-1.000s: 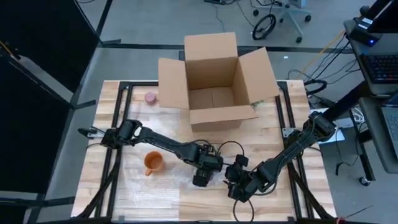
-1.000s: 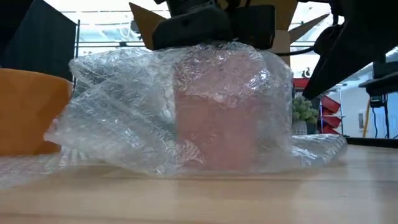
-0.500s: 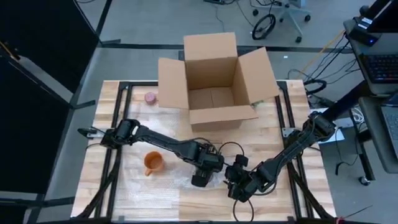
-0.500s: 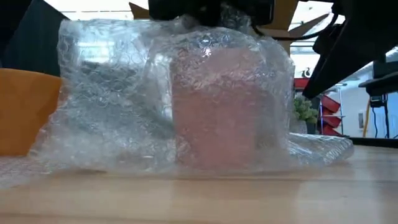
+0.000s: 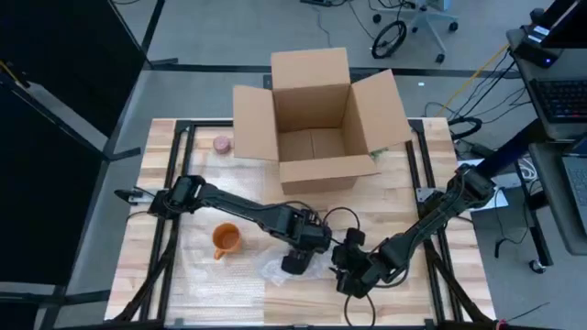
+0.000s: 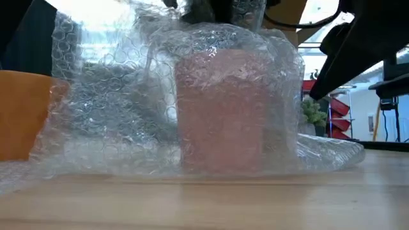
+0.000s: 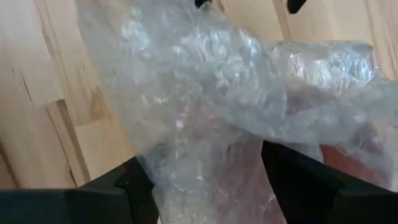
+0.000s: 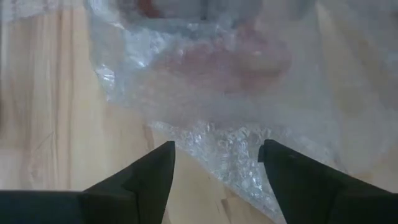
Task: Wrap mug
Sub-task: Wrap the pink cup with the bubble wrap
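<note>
A pink mug (image 6: pixel 220 115) stands upright on the table under a sheet of clear bubble wrap (image 6: pixel 121 108), which drapes over it and spreads onto the wood. My left gripper (image 5: pixel 295 261) hangs just above the mug, open over the wrap. My right gripper (image 5: pixel 347 263) sits low at the wrap's right edge (image 8: pixel 217 140), open, fingers either side of that edge. An orange mug (image 5: pixel 226 240) stands to the left, on the wrap's spread-out part. My left gripper holds its two fingers apart over the bubble wrap (image 7: pixel 199 155), coming from above and pointing down. The wrap lies loosely over the pink mug, with its lower edges lying on the table.
An open cardboard box (image 5: pixel 316 119) stands at the table's far middle, flaps spread. A small pink object (image 5: pixel 221 144) lies left of the box. The black frame rails (image 5: pixel 174 183) run along both table sides.
My left gripper has risen. The sheet's top and left part have been drawn up higher over the pink mug, while its lower edges stay on the table. The mug has stayed in place.
</note>
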### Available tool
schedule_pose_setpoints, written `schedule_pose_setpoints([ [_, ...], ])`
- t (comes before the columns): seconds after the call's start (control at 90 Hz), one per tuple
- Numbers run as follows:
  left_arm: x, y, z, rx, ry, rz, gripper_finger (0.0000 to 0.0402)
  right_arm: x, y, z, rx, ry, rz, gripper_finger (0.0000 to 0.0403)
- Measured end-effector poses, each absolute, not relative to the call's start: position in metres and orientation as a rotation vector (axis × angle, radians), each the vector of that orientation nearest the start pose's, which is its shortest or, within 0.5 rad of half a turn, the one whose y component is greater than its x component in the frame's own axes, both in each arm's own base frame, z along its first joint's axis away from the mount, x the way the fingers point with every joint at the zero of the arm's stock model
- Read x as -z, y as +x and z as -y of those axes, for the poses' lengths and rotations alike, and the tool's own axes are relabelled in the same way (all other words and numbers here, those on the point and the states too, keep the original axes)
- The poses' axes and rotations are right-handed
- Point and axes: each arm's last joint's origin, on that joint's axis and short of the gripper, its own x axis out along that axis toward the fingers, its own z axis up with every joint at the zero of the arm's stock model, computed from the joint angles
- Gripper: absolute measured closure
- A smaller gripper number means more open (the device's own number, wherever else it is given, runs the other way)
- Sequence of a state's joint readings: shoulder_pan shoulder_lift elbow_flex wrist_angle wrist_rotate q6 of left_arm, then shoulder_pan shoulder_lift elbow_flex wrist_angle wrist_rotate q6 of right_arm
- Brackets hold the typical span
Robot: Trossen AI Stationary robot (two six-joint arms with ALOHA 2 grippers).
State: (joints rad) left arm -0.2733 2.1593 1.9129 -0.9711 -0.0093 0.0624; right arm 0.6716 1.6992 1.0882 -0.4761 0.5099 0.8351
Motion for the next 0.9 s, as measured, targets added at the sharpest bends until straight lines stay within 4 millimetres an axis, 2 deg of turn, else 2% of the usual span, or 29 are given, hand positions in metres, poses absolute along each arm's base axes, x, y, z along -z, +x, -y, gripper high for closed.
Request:
schedule_pose_setpoints([
  [0.222,-0.231,0.435,0.123,0.287,0.257,-1.201,0.0159,-0.23,0.262,-0.195,0.203,0.137,-0.672,0.0185],
  [0.311,-0.232,0.435,0.123,0.288,0.258,-1.196,0.0159,-0.236,0.265,-0.198,0.226,0.097,-0.573,0.0193],
  [0.533,-0.232,0.434,0.122,0.282,0.26,-1.205,0.0159,-0.218,0.296,-0.196,0.238,0.017,-0.498,0.0214],
  [0.9,-0.23,0.432,0.122,0.281,0.294,-1.224,0.0159,-0.186,0.311,-0.193,0.203,-0.02,-0.604,0.0265],
])
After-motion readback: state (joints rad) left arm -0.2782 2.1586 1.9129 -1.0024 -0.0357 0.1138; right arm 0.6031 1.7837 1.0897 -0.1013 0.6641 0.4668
